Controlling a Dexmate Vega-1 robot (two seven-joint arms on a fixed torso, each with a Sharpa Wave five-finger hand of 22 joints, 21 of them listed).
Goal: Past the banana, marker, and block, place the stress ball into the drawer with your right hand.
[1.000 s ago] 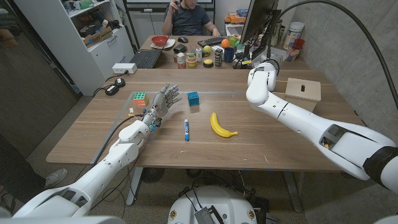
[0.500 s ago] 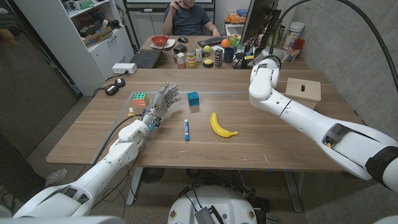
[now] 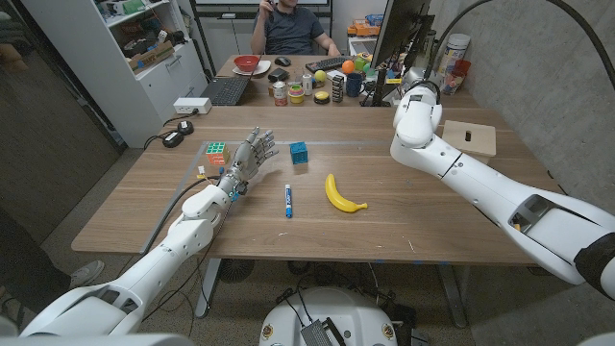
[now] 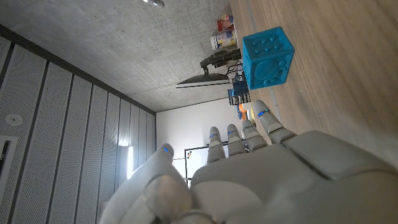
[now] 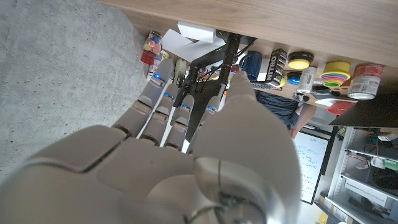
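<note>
The yellow banana (image 3: 344, 195), the blue marker (image 3: 287, 200) and the blue block (image 3: 299, 154) lie mid-table; the block (image 4: 267, 59) also appears in the left wrist view. A wooden drawer box (image 3: 468, 137) sits at the far right. My right hand (image 3: 417, 94) hangs high over the table's far right, just left of the box, seen from behind. In the right wrist view its fingers (image 5: 163, 99) and thumb reach out together, and the palm side is hidden. I see no stress ball. My left hand (image 3: 248, 154) stands open, fingers spread, left of the block.
A Rubik's cube (image 3: 215, 152) lies beside my left hand. A monitor (image 3: 396, 38), cups, jars and fruit crowd the desk behind the table, where a person (image 3: 288, 24) sits. A concrete wall runs along the right side.
My right arm has swung to the right and slightly farther back, toward the wooden box. The left hand and the table objects have stayed put.
</note>
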